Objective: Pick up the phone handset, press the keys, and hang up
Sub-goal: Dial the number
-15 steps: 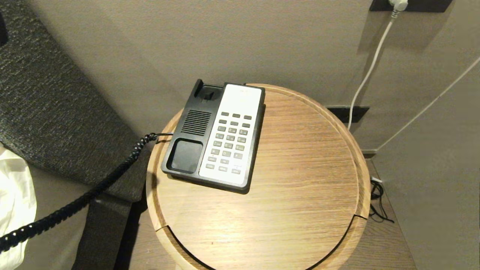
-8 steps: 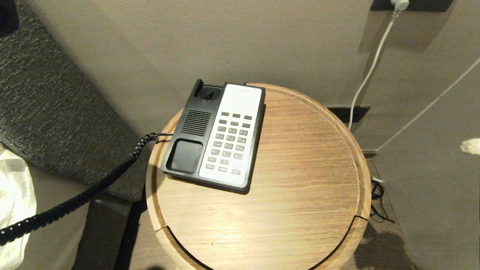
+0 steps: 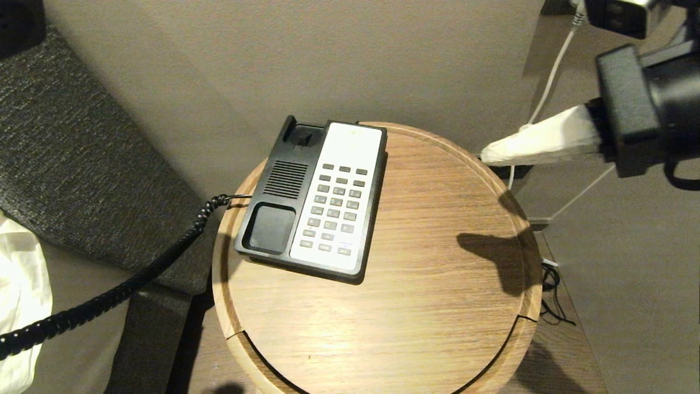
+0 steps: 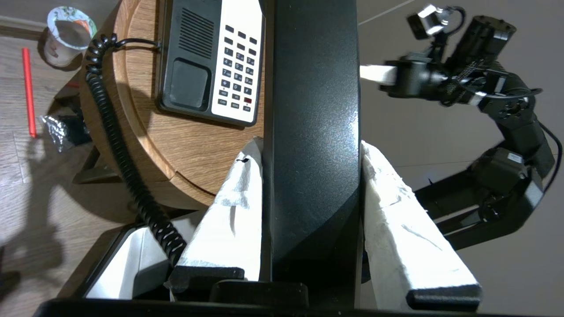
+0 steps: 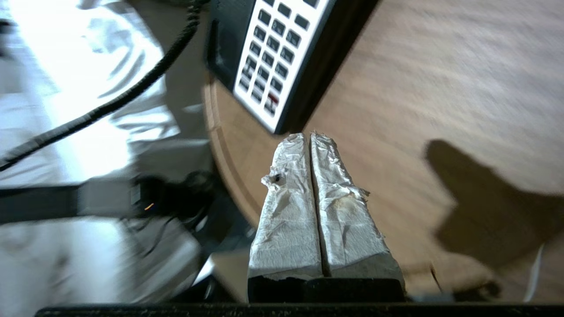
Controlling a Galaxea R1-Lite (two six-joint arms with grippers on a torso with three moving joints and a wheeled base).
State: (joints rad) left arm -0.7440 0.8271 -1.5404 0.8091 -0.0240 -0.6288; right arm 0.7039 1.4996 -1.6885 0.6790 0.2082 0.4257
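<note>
Off the cradle, the phone handset (image 4: 313, 132) sits clamped in the left gripper (image 4: 310, 154), freeing the keypad (image 3: 334, 210); from three o'clock, the right gripper (image 3: 492, 155) pinched closed, ready to poke.

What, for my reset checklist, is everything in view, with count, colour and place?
Glossy black curved plastic phone handset: one, black, off its cradle, in the left gripper.
Black plastic phone base with white keypad panel: one, black and white, table's left rear.
Black coiled cord: one, black, running from the base off the table's left side.
Round wooden table: one, light brown, centre.
White wall cable: one, white, wall at right rear.
Printed paper cup: one, white, floor beside table.
Thin red stick: one, red, floor near cup.
Left gripper: one, white-wrapped jaws closed on handset.
Right gripper: one, white-wrapped jaws shut, empty, above table's right edge.
</note>
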